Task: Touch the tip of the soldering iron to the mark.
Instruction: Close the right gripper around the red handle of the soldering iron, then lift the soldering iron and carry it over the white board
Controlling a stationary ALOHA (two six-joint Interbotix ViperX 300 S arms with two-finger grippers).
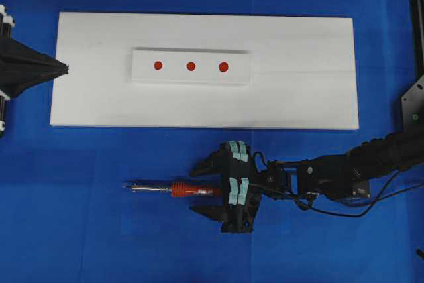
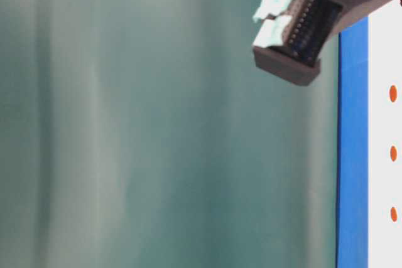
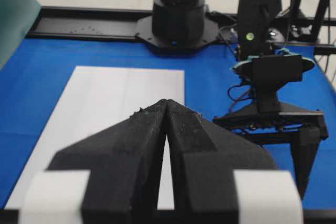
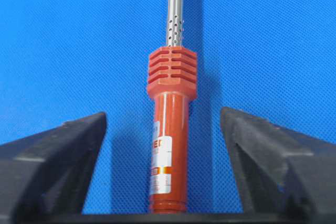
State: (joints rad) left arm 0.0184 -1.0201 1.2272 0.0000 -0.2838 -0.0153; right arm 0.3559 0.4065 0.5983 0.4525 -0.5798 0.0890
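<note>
The right claw [image 1: 211,191] is spread around the soldering iron [image 1: 173,189] lying on the blue cloth [image 1: 66,230]. The left claw [image 1: 65,67] is pressed together beside the white board [image 1: 298,91] with three red dots [image 1: 191,66].

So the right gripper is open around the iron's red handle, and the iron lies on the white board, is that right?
Not quite. The right gripper is open around the red handle, but the iron lies on the blue cloth, below the white board, not on it. The overhead view shows this; the right wrist view shows blue cloth under the handle too.
</note>
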